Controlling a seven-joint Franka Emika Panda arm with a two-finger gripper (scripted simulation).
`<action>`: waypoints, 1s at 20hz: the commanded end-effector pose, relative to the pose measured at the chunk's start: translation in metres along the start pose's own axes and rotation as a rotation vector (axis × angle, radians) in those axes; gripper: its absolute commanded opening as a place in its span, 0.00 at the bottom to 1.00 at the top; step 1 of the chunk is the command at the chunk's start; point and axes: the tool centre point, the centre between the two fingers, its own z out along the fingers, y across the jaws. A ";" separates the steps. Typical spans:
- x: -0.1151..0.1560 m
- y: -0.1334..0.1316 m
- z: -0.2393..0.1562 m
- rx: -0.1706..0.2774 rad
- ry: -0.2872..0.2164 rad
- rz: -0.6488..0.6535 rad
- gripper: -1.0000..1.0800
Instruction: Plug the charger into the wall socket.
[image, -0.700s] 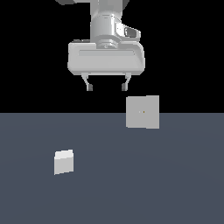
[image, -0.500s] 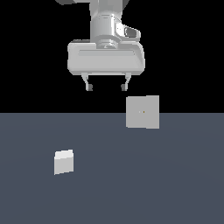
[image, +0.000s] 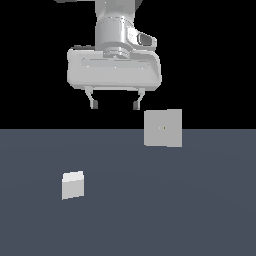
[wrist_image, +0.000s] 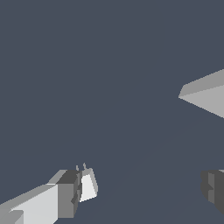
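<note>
The charger (image: 73, 185) is a small whitish-grey block lying on the dark floor at the exterior view's left; in the wrist view the charger (wrist_image: 89, 185) shows partly behind one fingertip (wrist_image: 68, 194), with two thin prongs on its end. The wall socket (image: 163, 128) is a flat upright light-grey square panel with a tiny yellowish dot at its centre, at the exterior view's right; the wall socket (wrist_image: 205, 92) enters the wrist view as a grey wedge. My gripper (image: 114, 104) hangs open high above the floor, above and between the two, holding nothing.
The dark grey floor (image: 150, 210) spreads flat around the charger and the socket. Behind it the background is black. No other objects show.
The gripper has drifted slightly toward the exterior view's left. The charger and the wall socket have not moved.
</note>
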 end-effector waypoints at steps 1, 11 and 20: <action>-0.007 -0.007 0.007 0.003 0.010 -0.028 0.96; -0.048 -0.042 0.048 0.018 0.071 -0.182 0.96; -0.075 -0.061 0.076 0.029 0.110 -0.283 0.96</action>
